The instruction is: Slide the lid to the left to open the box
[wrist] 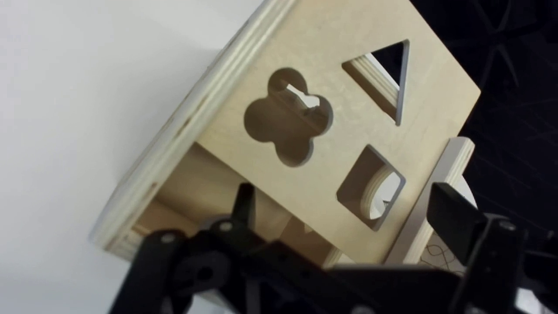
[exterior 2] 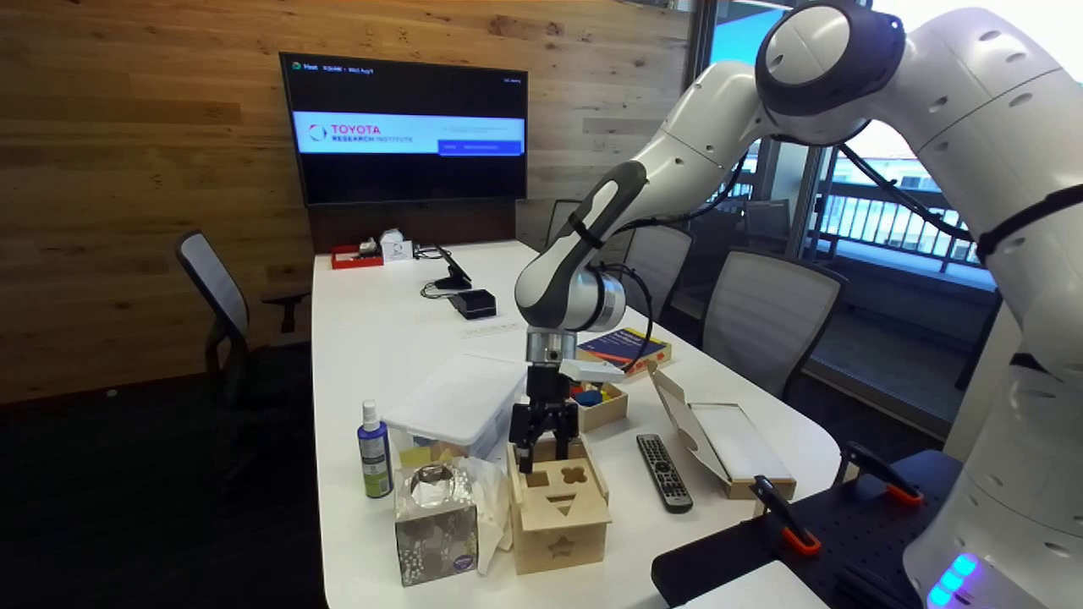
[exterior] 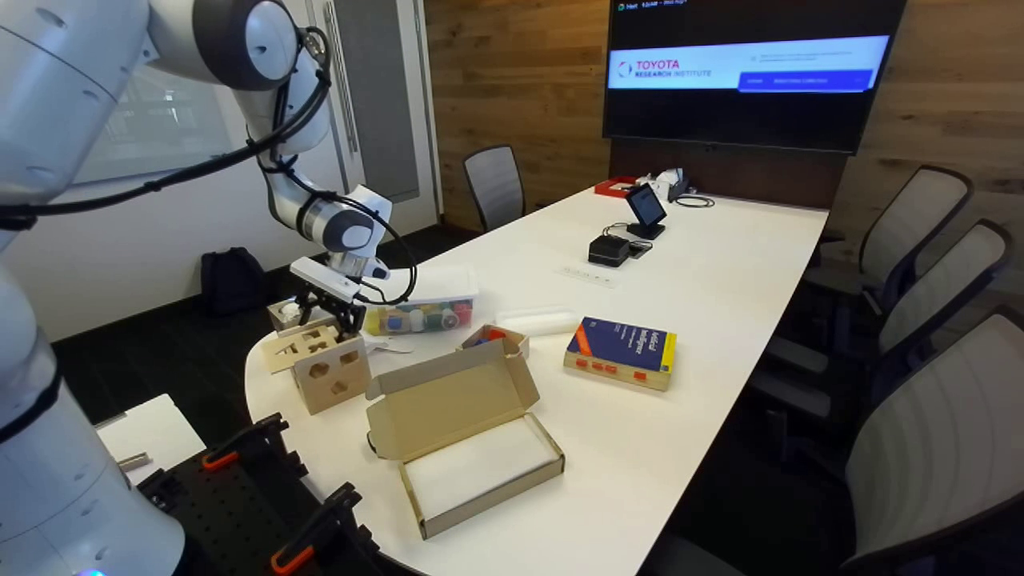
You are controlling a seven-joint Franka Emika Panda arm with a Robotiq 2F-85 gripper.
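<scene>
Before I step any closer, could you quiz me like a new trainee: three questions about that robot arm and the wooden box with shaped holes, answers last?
1. True or false: the box stands partly open.
2. How many shapes are cut through the lid in the wrist view?
3. Is the gripper open or shut?

Key
1. True; the lid leaves a gap showing the inside.
2. Three: a triangle, a clover and a squarish hole.
3. Open; its fingers are apart.

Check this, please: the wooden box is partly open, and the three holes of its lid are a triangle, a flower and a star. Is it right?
Almost: in the lid, the third hole is a square, not a star, as the wrist view shows. The triangle, the flower and the partly open box are right.
</scene>
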